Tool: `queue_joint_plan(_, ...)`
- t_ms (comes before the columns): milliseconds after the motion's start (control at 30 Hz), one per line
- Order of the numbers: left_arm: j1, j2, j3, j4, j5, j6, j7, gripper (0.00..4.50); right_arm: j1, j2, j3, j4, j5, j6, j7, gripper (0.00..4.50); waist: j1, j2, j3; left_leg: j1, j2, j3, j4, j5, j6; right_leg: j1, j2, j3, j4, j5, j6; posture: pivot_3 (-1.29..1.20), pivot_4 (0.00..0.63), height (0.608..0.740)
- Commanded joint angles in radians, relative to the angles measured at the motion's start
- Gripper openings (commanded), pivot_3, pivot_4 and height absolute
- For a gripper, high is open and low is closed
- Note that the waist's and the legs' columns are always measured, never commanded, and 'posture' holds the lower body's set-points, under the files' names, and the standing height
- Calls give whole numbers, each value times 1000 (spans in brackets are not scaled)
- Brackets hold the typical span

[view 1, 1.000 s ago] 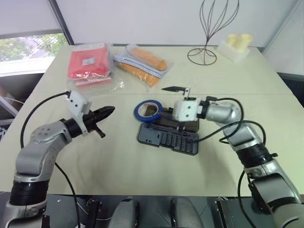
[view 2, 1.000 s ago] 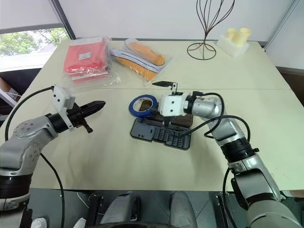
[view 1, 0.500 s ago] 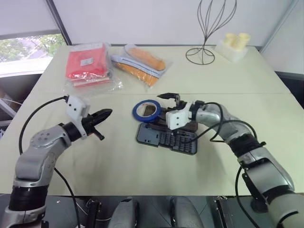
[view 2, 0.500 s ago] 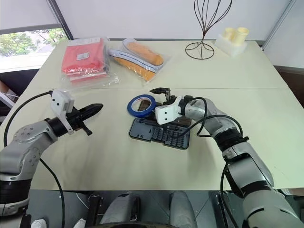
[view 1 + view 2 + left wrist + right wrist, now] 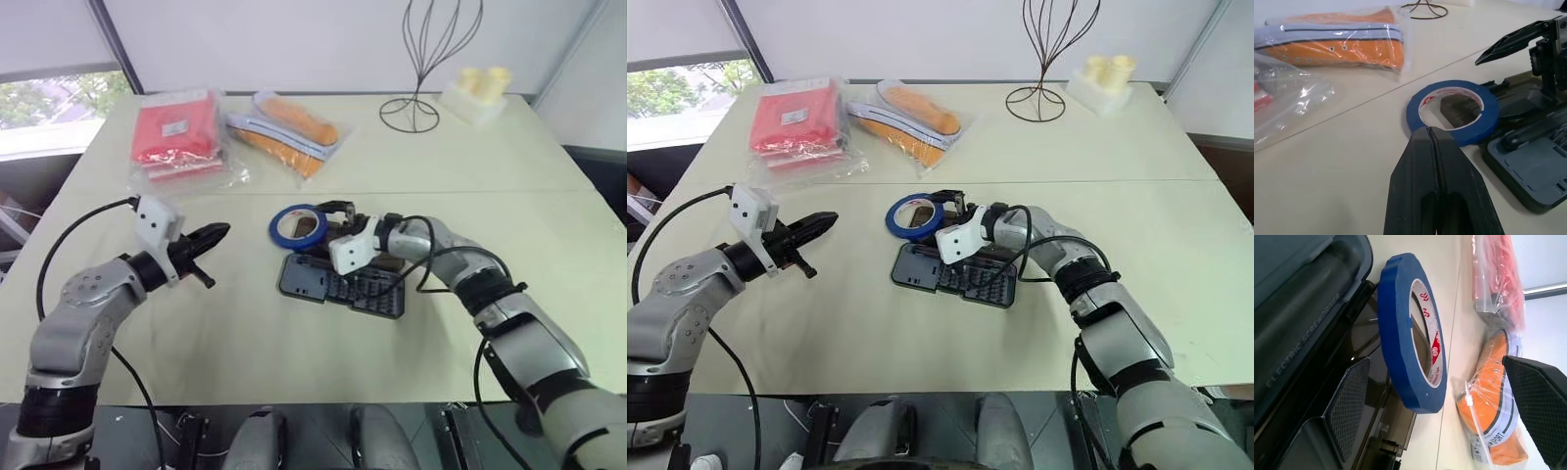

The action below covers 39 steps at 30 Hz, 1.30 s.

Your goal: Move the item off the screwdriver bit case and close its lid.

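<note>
Right hand (image 5: 333,211) has dropped beside the tape (image 5: 300,225), fingers apart; wrist view shows tape overlapping lid (image 5: 1366,367); left hand (image 5: 217,235) together

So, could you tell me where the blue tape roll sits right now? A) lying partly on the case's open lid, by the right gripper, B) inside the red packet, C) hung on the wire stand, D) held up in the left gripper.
A: the blue tape roll lies partly on the lid of the case, with the open right gripper beside it.
</note>
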Motion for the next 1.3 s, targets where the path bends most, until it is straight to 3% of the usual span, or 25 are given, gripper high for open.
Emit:
queue_joint_plan(33,1,2,22,-38,0,-10,6,0,-31,24,3,7,2,-12,-25,4466,-2,0,0,0,0,0,0,0,0,0,0,0,0,0,0,0,150,740)
queue_joint_plan(100,3,1,23,-40,0,-9,9,0,-36,33,4,17,3,-10,-28,4466,-2,0,0,0,0,0,0,0,0,0,0,0,0,0,0,0,150,740)
queue_joint_plan(167,4,0,23,-43,0,-8,12,0,-41,39,5,28,1,-9,-32,3704,-1,0,0,0,0,0,0,0,0,0,0,0,0,0,0,0,150,740)
queue_joint_plan(400,11,-3,25,-46,1,-13,21,0,-57,49,15,55,0,-16,-32,198,-1,0,0,0,0,0,0,0,0,0,0,0,0,0,0,0,150,740)
queue_joint_plan(600,14,-7,24,-50,4,-17,29,0,-52,45,10,44,10,-14,-34,92,-1,0,0,0,0,0,0,0,0,0,0,0,1,0,0,0,150,740)
queue_joint_plan(733,20,-10,25,-57,6,-17,32,0,-18,33,-69,-31,108,57,-6,92,-1,0,0,0,0,0,0,0,0,0,0,0,1,0,0,0,150,740)
queue_joint_plan(967,34,-14,28,-64,7,-18,35,0,137,0,-388,-403,385,499,14,92,8,0,0,-2,1,-2,0,0,0,-1,-1,0,0,0,0,0,150,740)
queue_joint_plan(1100,33,-18,16,-53,9,-24,29,0,223,22,-598,-574,465,830,-116,92,21,0,0,-3,1,-2,0,0,0,-1,-1,0,0,0,0,0,150,740)
queue_joint_plan(1300,-2,-33,-11,-3,28,-41,14,0,277,104,-925,-671,529,1251,-434,92,26,1,0,-3,0,-1,0,0,0,-2,-1,0,1,0,0,0,150,740)
